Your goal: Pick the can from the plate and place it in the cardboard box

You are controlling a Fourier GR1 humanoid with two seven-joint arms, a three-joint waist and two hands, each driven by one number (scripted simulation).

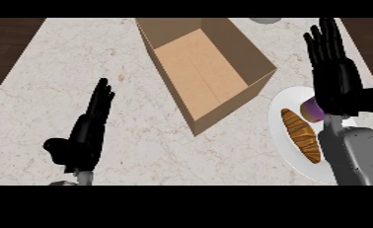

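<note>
Left hand (pixel 82 135), right hand (pixel 339 81): fingers straight above marbled counter (pixel 80 54); possibly wood (pixel 16 32) beyond.

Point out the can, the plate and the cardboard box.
can (pixel 311 107), head view, on its visible purple side.
plate (pixel 290 97), head view, on the bare white upper-left part.
cardboard box (pixel 200 71), head view, on its bare inner floor.

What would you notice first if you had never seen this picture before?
The big open cardboard box sits in the middle of the counter, towards the back. At the right, the black right hand, fingers straight, partly covers a purple can on a white plate, beside a golden croissant. The left hand rests open at lower left.
</note>
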